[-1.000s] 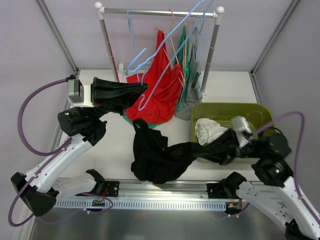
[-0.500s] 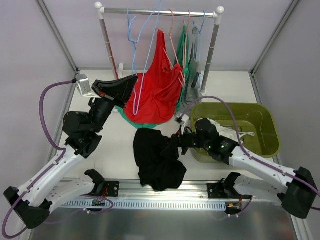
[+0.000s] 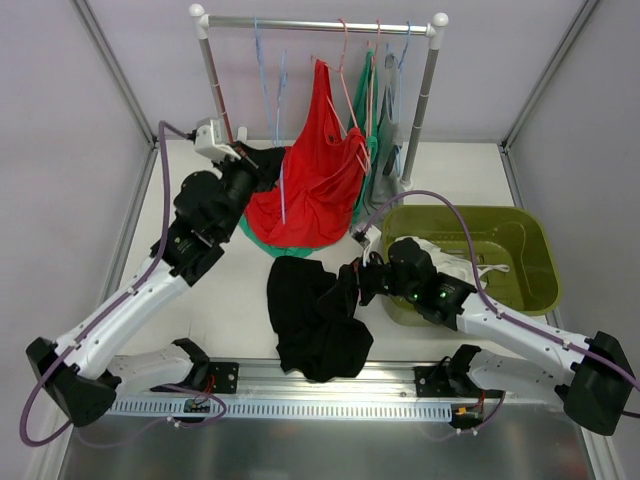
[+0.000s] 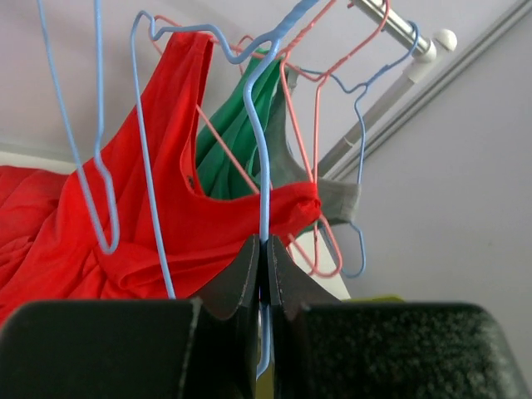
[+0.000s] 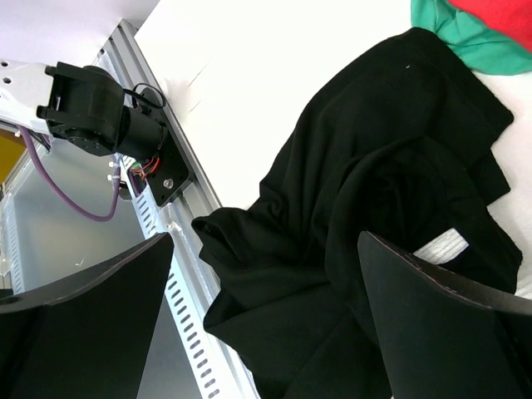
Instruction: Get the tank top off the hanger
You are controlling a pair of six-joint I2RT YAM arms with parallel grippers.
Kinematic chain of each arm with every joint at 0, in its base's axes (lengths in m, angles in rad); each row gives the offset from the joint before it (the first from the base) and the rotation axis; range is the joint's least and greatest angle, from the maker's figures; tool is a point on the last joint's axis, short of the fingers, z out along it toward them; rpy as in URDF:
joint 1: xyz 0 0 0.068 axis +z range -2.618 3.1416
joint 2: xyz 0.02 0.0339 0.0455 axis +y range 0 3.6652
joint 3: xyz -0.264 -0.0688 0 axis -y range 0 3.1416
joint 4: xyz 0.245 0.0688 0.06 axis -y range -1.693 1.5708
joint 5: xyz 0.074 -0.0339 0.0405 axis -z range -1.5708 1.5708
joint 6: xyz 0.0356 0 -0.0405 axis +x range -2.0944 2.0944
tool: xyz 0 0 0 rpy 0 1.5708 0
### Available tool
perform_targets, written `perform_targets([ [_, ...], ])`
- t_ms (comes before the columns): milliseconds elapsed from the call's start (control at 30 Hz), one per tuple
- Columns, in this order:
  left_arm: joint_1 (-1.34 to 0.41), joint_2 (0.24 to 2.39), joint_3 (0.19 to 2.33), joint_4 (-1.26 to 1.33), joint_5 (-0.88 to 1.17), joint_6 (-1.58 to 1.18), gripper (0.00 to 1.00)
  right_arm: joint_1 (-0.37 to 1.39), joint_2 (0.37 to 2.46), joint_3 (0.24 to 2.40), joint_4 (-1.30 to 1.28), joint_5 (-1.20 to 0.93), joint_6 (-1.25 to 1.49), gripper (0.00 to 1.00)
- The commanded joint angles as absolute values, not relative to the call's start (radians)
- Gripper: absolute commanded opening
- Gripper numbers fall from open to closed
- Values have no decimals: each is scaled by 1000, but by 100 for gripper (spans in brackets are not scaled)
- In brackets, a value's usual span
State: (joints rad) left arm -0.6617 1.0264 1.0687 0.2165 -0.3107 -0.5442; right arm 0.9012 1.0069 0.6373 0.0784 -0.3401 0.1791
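Left pincer [image 4: 263,249], upper left of the top view: jaws together, clamped on the lower wire of the blue hanger [image 4: 260,158]. The hanger's wire is bare where it shows, and its upper part rises toward the rail [image 3: 320,22] at the top of the frame.

Right pincer [image 3: 352,278], centre-right of the top view: fingers spread wide apart, gripping nothing, hovering at the right edge of the black tank top [image 3: 315,320].

The black tank top is off the hanger, lying crumpled in a heap on the white worktop [image 3: 230,290], lower centre, near the front rail. It is well apart from the blue hanger.

A red tank top [image 3: 310,190] hangs from the rail just right of the left pincer, with green and grey garments behind it.

Green bin [image 3: 500,240] at right, holding a white cloth [image 3: 445,262].
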Motion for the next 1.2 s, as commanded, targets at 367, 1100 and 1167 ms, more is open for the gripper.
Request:
perform_targets([
  [367,-531,1499,1687,46,-361,-621,0,904,885,585,95,-290,189,99],
  [1100,-440,1416,1542,35,-246,-678,50,904,926,593,58,-221,201,99],
  [1167,-440,1376,1549,41,-229,-658,63,907,984,615,60,-251,199,100],
])
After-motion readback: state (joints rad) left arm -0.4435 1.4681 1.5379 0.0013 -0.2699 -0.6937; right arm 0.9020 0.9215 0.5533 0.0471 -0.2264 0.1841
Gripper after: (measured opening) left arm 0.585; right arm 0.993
